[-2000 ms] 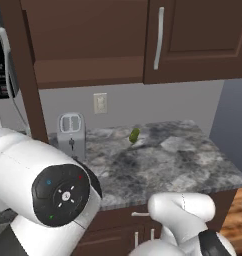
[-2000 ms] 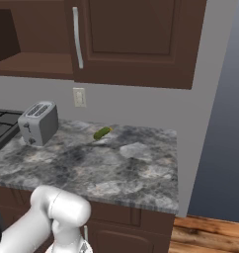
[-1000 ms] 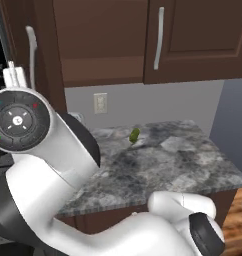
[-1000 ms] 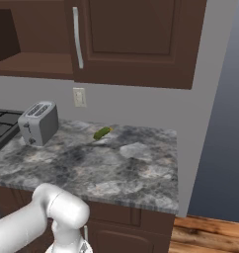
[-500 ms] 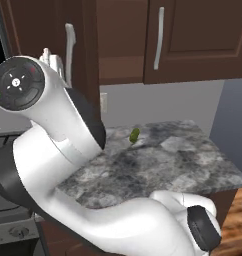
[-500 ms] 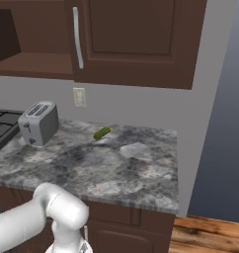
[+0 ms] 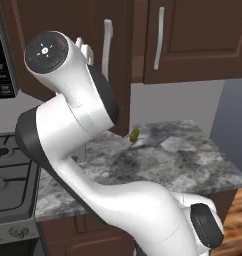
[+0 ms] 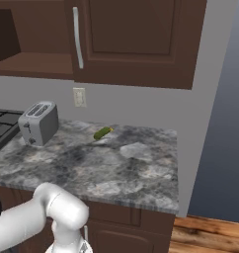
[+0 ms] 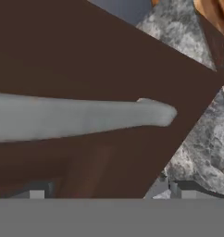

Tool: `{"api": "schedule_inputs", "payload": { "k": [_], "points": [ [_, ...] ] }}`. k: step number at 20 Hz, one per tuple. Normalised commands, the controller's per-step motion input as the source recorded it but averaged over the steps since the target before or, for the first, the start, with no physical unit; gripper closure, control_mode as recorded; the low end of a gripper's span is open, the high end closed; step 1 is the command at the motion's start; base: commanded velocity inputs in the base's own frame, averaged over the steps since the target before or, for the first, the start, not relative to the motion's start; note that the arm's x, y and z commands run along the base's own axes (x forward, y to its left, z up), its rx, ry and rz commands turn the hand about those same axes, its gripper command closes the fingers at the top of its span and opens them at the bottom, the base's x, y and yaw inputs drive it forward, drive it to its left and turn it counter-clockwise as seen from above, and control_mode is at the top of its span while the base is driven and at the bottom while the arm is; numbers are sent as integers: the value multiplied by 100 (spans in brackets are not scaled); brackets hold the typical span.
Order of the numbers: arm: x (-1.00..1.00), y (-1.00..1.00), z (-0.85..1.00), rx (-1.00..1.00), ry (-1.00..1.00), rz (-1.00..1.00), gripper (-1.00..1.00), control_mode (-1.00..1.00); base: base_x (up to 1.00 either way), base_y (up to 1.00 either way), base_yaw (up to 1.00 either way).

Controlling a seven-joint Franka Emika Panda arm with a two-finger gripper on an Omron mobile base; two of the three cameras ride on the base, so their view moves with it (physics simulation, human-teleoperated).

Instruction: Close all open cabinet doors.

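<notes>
The tall dark-brown wooden upper cabinet door [image 7: 118, 60] with its long silver bar handle [image 7: 107, 47] hangs part-open left of the shut one [image 7: 193, 40]; the gripper [image 7: 84, 50] is against it, finger spread untellable; next, push it flush

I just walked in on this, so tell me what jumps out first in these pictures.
The big white robot arm reaches up to a tall dark-brown wooden cabinet door that stands ajar, close to its long silver bar handle. On the grey granite counter sit a silver toaster and a small green pickle.
</notes>
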Motion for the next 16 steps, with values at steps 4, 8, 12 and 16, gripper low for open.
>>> {"api": "schedule_inputs", "payload": {
  "k": [4, 8, 12, 16],
  "points": [
    [63, -37, -16, 8, 0, -8, -100, -100, 0, 0, 0],
    [49, -35, -22, 8, -7, 0, -100, -100, 0, 0, 0],
    [52, -30, -16, 8, -17, 0, -100, -100, 0, 0, 0],
    [60, -21, 0, 11, -4, 0, -100, -100, 0, 0, 0]
  ]
}}
